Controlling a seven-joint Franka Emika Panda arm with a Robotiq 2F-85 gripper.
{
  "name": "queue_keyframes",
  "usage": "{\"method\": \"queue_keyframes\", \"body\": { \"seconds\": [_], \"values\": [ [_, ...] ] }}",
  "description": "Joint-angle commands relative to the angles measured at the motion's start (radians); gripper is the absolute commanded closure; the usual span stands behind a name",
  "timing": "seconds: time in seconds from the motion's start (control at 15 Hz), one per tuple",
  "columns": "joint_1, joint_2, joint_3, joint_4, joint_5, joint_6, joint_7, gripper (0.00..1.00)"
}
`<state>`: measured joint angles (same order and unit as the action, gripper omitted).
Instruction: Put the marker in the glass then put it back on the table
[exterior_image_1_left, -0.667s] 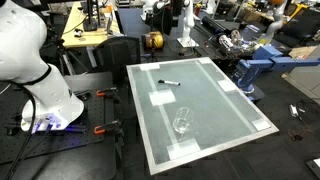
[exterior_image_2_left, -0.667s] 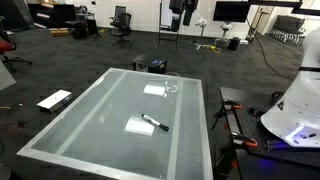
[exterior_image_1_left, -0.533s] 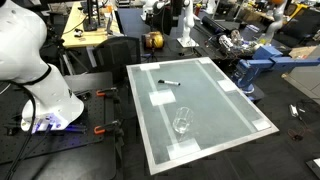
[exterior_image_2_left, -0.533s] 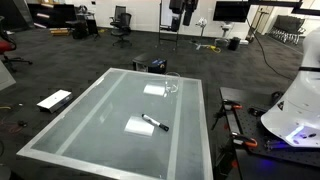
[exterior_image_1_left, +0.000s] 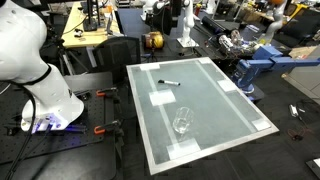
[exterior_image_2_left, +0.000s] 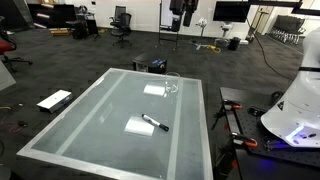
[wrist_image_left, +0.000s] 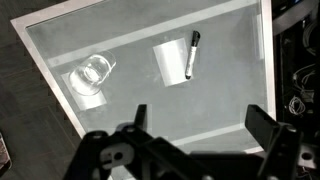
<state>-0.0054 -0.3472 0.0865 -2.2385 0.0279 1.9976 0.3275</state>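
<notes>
The black marker (exterior_image_1_left: 169, 82) (exterior_image_2_left: 154, 123) (wrist_image_left: 191, 54) lies flat on the grey-green table (exterior_image_1_left: 215, 100) (exterior_image_2_left: 100, 120) (wrist_image_left: 200, 100), at the edge of a white tape patch (wrist_image_left: 172, 62). The clear glass (exterior_image_1_left: 182, 124) (exterior_image_2_left: 171, 86) (wrist_image_left: 92, 71) stands upright and empty beside another tape patch, well apart from the marker. My gripper (wrist_image_left: 197, 107) shows in every view. It is open and empty, high above the table, looking down on both things.
The white robot base (exterior_image_1_left: 45, 100) (exterior_image_2_left: 295, 110) stands beside the table. A wooden workbench (exterior_image_1_left: 85, 38) and a blue machine (exterior_image_1_left: 258, 68) lie beyond the table. A white panel (exterior_image_2_left: 54, 100) lies on the floor near one table corner.
</notes>
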Motion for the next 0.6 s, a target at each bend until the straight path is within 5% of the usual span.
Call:
{"method": "queue_keyframes", "body": {
  "seconds": [0.0,0.53],
  "values": [
    [0.009,-0.016,0.028,-0.061,0.004,0.058,0.066,0.00],
    [0.032,0.036,0.150,-0.260,-0.010,0.379,0.328,0.00]
  ]
}}
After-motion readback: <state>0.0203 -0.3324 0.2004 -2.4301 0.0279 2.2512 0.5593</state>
